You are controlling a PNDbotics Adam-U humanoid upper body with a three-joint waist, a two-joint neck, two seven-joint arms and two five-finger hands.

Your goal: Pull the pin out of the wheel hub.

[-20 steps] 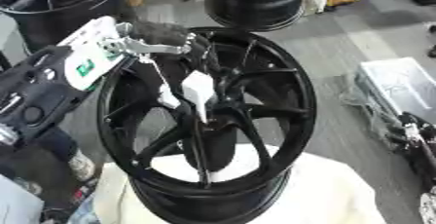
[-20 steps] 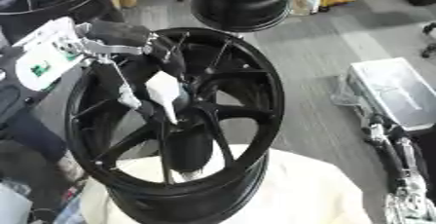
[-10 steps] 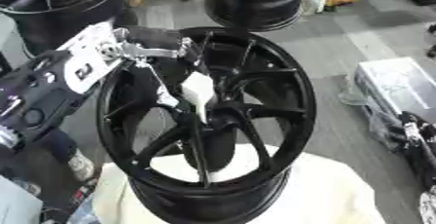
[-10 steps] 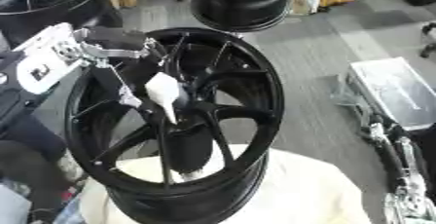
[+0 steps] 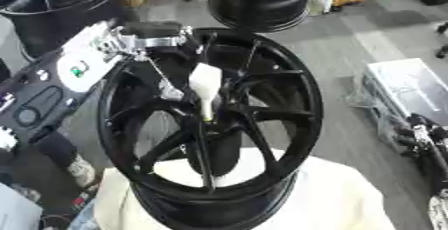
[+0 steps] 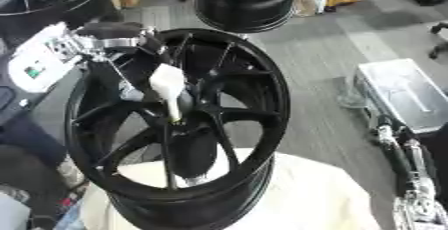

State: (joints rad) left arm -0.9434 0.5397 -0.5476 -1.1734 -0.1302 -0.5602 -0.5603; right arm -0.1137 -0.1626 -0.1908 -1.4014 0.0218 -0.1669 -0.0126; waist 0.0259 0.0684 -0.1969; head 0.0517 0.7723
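Left eye view: my left hand [image 5: 144, 41] at far-left rim of wheel hub [image 5: 289, 119], finger state unclear. White pin [image 5: 206, 84] still seated at centre. Next: grasp pin, pull out.

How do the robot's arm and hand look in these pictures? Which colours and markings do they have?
The left arm shows: black shell with oval outlines, then a white wrist panel bearing a small green mark. The left hand is silver metal with black parts and thin rods. The right arm, silver and black, appears at the lower right.
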